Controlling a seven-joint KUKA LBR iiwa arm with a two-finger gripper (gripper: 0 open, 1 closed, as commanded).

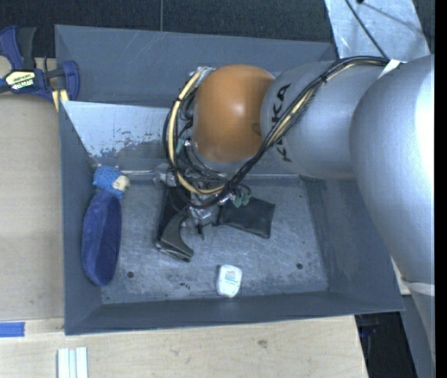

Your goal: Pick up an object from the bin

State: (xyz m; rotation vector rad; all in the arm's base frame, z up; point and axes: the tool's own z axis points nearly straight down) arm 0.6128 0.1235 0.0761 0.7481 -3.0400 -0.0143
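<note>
Now low over the black pieces, mid-bin

My tool (198, 220) is down in the middle of the grey bin (207, 309), under my orange wrist cover (231, 113) and its cables. It sits right at a black angled piece (173, 235). A second flat black piece (258, 217) lies just beside that, toward the view's right. I cannot tell whether the tool is apart or together. A long blue cloth-like thing (102, 235) lies along the left wall, well apart. A small white packet (229, 279) lies near the front wall.
</note>
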